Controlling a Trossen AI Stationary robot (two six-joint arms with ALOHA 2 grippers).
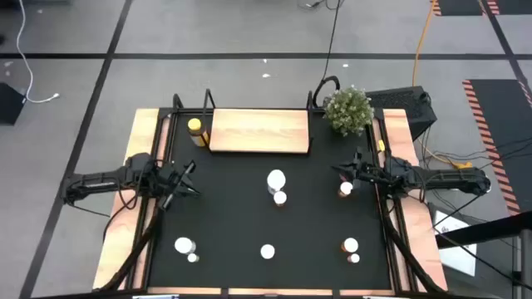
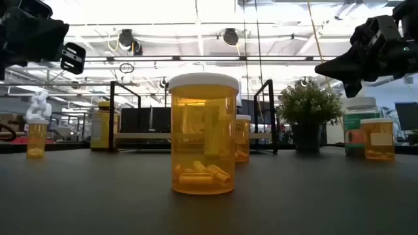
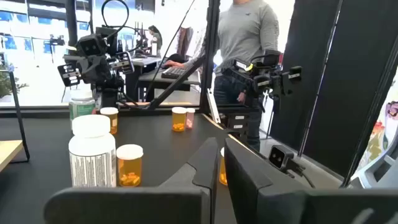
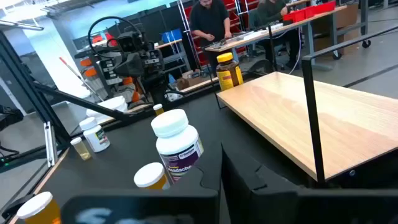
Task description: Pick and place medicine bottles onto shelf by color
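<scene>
The shelf (image 1: 258, 131), a light-wood board with black posts, stands at the far middle of the black mat (image 1: 224, 208). A yellow-lidded amber jar (image 1: 195, 129) stands on the mat by its left end. A white bottle (image 1: 276, 179) and an amber one (image 1: 280, 198) stand mid-table. More bottles stand at the right (image 1: 347, 188), front left (image 1: 184, 246), front centre (image 2: 203, 134) and front right (image 1: 350, 246). My left gripper (image 1: 189, 170) hovers shut at the left. My right gripper (image 1: 339, 169) hovers shut at the right, near the right-hand bottle. Neither holds anything.
A green potted plant (image 1: 347, 108) stands at the shelf's far right corner. Black frame rails (image 1: 158, 208) run along both table sides. People stand at desks beyond the table. Bare mat lies between the bottle groups.
</scene>
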